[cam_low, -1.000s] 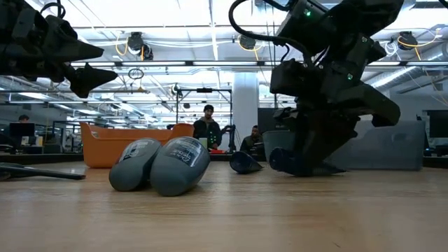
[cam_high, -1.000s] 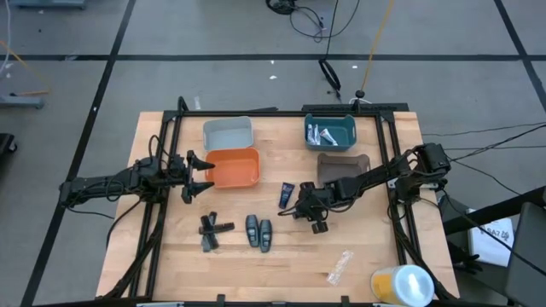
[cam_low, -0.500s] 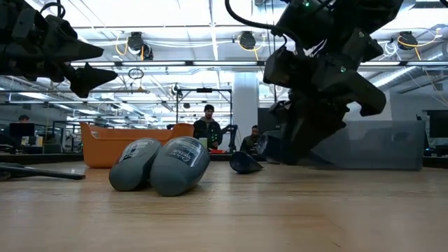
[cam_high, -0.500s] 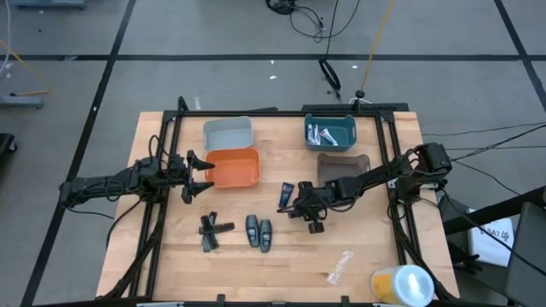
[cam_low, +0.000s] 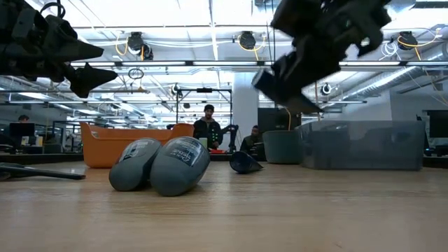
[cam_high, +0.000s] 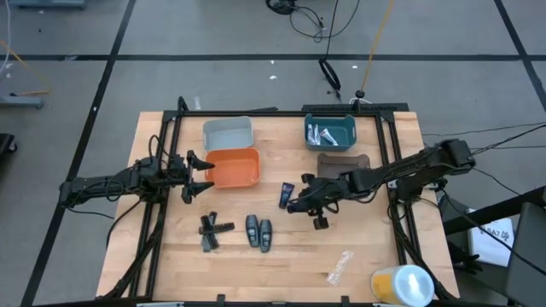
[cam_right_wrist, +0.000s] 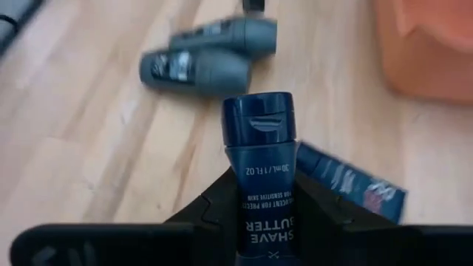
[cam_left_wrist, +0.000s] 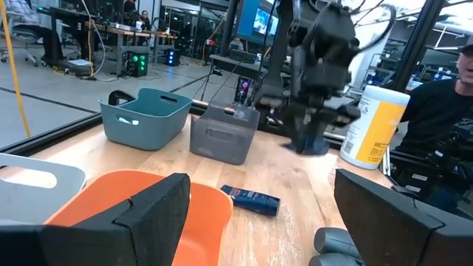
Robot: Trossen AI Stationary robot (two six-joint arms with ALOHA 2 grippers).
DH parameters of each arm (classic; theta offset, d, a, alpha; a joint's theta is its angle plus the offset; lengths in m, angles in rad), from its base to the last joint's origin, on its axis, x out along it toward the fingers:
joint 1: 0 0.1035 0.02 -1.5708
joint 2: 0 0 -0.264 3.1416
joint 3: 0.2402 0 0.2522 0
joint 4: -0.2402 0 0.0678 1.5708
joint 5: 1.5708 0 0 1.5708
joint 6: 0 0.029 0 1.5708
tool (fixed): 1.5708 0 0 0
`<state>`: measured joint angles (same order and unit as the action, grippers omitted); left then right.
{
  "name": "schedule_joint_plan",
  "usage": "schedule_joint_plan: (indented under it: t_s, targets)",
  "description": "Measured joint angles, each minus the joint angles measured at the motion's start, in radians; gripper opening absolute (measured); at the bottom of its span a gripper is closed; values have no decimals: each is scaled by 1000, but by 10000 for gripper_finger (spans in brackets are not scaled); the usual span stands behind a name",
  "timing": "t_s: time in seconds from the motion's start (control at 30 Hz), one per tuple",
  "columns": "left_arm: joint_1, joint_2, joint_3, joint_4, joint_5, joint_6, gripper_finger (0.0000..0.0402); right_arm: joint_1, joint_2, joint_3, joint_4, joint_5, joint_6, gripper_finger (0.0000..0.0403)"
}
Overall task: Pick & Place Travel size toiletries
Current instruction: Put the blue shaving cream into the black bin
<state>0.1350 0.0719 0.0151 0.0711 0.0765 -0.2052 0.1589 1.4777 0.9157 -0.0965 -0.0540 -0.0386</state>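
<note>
My right gripper [cam_high: 299,204] hangs above the middle of the table, shut on a dark blue tube [cam_right_wrist: 259,148], and shows high up in the low view [cam_low: 306,52]. The second dark blue tube [cam_high: 287,194] lies flat on the wood just beside it. Two dark grey oval pieces [cam_high: 258,232] lie side by side nearer the near edge, with the thin black sticks [cam_high: 211,232] to their left. Silvery-white tubes [cam_high: 322,134] lie in the teal bin [cam_high: 348,128]. My left gripper [cam_high: 207,176] waits open beside the orange bin [cam_high: 232,168]. My right gripper pinches the dark blue tube between its two fingers [cam_right_wrist: 213,208] on the tube's printed body [cam_right_wrist: 259,203], below the cap. The tube lies along the fingers and its cap end [cam_right_wrist: 258,118] sticks out past them. It is lifted clear of the table.
A pale grey bin [cam_high: 228,132] and a dark grey bin [cam_high: 343,163] stand by the orange and teal ones. A clear wrapper [cam_high: 339,266] and a big yellow-and-white cylinder [cam_high: 401,283] are at the near right corner. People show in the room beyond.
My right gripper has risen from the tabletop, staying above the same spot, and has carried one dark blue tube up with it, lifted clear. The other dark blue tube has stayed where it lay.
</note>
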Motion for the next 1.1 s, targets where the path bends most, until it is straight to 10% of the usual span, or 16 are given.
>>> schedule_joint_plan:
  t_s: [0.5,1.1]
  targets:
    - [0,0,0,0,1,0,328,-9,-283,-146,55,76,33,88]
    - [0,0,0,0,0,0,328,-10,-309,-244,160,84,72,88]
